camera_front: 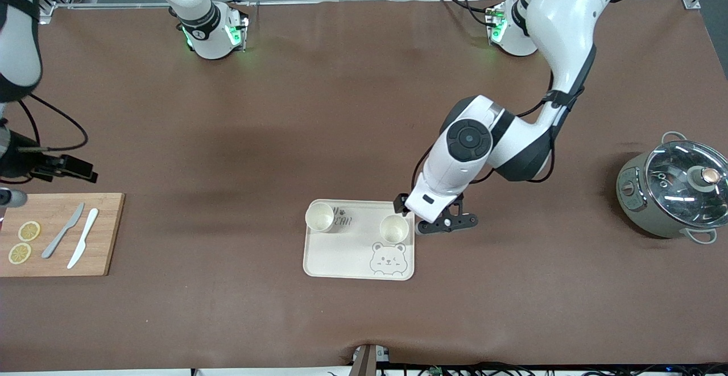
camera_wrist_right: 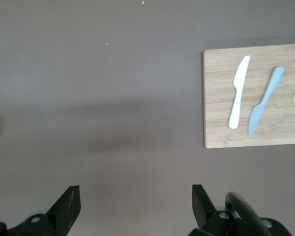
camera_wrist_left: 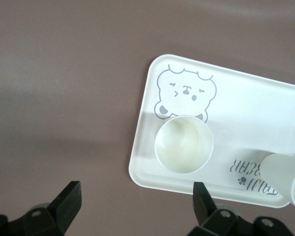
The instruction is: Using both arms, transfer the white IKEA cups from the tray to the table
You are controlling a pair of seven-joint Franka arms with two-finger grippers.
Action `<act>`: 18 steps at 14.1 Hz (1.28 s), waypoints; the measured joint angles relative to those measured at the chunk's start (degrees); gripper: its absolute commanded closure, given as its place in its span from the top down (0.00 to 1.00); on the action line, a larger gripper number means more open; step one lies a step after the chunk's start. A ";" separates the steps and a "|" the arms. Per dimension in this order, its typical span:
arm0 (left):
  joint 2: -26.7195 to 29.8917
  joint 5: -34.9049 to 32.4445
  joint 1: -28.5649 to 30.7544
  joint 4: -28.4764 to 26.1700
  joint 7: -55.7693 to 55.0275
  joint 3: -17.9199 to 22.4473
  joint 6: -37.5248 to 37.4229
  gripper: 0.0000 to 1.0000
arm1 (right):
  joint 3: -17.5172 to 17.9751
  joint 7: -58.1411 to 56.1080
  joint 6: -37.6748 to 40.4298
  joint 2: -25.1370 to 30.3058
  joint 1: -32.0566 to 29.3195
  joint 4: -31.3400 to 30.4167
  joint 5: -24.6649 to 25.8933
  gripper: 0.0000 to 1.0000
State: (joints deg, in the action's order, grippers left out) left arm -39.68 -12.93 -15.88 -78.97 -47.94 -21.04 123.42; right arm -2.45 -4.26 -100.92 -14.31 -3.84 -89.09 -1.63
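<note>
Here 2 cups sit on the tray [camera_front: 335, 262]. The left gripper [camera_front: 439, 223], jaws wide and empty, hovers beside the tray's edge, at 3 o'clock from the nearer cup [camera_front: 393, 228]; centre it over the rim, then descend squarely. The right gripper [camera_wrist_right: 132, 209], also open and empty, waits over bare table [camera_front: 227, 308] near the cutting board [camera_front: 57, 234]; the other cup [camera_front: 319, 217] sits at 3 o'clock from it.

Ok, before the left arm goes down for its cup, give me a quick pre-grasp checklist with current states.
1. Left gripper open: ok, jaws spread wide.
2. Left gripper lined up over the cup beside the bear face: not ok, it hangs at the tray's edge toward the left arm's end, with the cup off to one side of its jaws.
3. That cup upright and empty: ok.
4. Second cup upright on the tray: ok, beside the lettering, apart from the first.
5. Right gripper open: ok; it waits over bare table beside the cutting board.
6. Bare table beside the tray for setting down: ok.
</note>
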 measured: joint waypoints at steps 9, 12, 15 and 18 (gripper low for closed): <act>-5.20 -0.01 -2.26 0.24 -4.84 2.77 6.76 1.00 | 0.71 0.92 -4.35 -14.05 5.66 -0.05 -6.28 1.00; -6.78 -0.01 -2.25 0.27 -5.10 3.26 8.02 1.00 | 0.78 7.10 -6.71 -17.26 8.44 0.02 -11.21 1.00; -8.48 -0.01 -2.26 0.31 -5.23 3.73 10.09 1.00 | 0.89 18.34 -6.81 -17.44 13.15 0.30 -11.52 1.00; -9.35 -0.01 -2.30 0.33 -5.85 4.05 10.67 0.33 | 0.94 27.34 -6.91 -17.72 17.76 0.32 -11.53 1.00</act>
State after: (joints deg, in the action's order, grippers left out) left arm -49.03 -12.93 -18.18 -78.65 -53.79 -16.99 134.09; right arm -1.51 23.08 -107.83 -32.03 13.92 -88.77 -13.16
